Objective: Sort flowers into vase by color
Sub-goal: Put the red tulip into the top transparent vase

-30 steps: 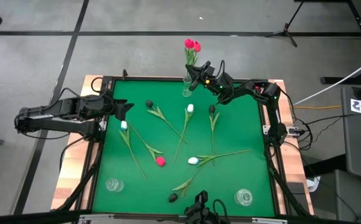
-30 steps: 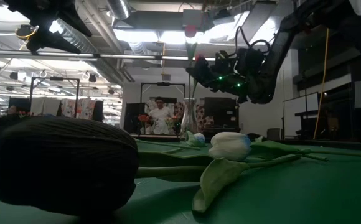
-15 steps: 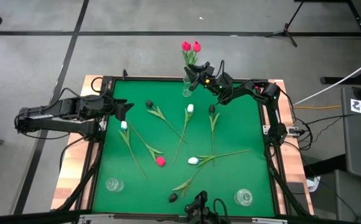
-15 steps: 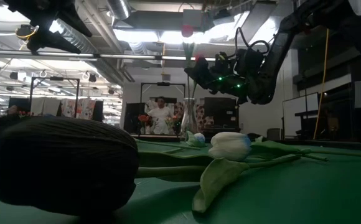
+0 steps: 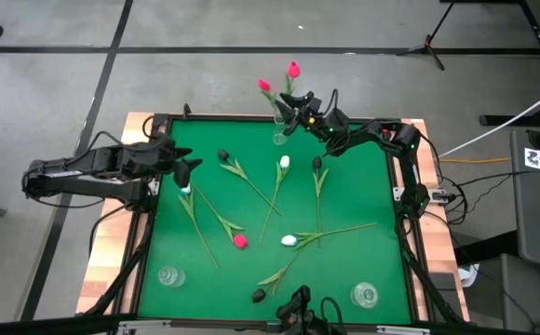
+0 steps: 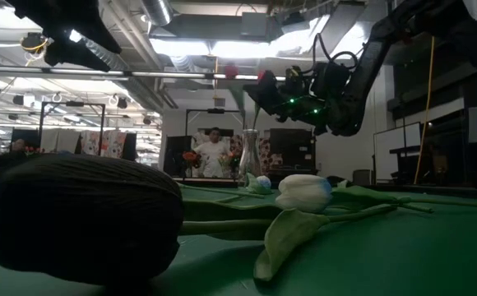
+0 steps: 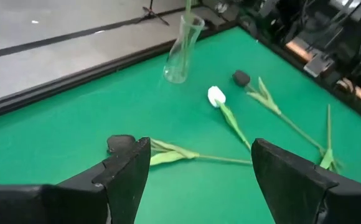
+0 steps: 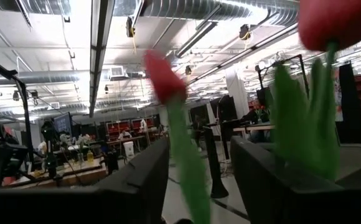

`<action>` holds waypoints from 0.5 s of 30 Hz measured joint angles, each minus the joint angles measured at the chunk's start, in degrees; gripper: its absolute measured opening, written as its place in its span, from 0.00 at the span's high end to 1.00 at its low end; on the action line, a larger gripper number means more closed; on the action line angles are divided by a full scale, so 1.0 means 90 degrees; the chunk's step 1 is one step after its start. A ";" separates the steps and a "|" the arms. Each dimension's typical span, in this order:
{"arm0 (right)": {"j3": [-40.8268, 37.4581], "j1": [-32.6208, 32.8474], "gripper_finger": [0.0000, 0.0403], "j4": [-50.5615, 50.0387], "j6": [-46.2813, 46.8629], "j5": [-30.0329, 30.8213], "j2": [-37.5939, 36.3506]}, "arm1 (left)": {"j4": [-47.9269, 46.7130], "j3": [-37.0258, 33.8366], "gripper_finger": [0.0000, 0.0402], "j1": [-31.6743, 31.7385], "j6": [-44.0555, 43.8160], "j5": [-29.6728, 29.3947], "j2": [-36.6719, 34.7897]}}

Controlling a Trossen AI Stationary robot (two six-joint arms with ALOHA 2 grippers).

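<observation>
From above we see two pink tulips (image 5: 293,70) in the vase (image 5: 279,130) at the bench's (image 5: 344,270) twelve o'clock edge; the right gripper (image 5: 291,114), jaws apart, sits beside their stems. Seven tulips lie on the bench. The left gripper (image 5: 184,167), nine o'clock, gapes empty. Low view: stems probably free.

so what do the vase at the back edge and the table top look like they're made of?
Vase: looks like clear glass or hard plastic; the green surface shows through it and its rim glints. Cannot tell which.
Table top: looks like matte green felt or similar cloth; even colour, no glare in the high view.
</observation>
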 joint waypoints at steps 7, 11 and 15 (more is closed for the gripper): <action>0.0000 0.0000 0.57 -0.0002 -0.0001 -0.0020 -0.0018 | 0.0000 0.0000 0.32 0.0000 0.0014 0.0196 0.0541; 0.0000 -0.0004 0.57 -0.0001 0.0115 -0.0284 -0.0021 | 0.0000 0.0000 0.32 0.0000 0.0350 0.0455 0.0760; 0.0000 -0.0045 0.57 -0.0001 0.0344 -0.0548 -0.0021 | 0.0002 0.0000 0.32 0.0000 0.1234 0.0838 0.0879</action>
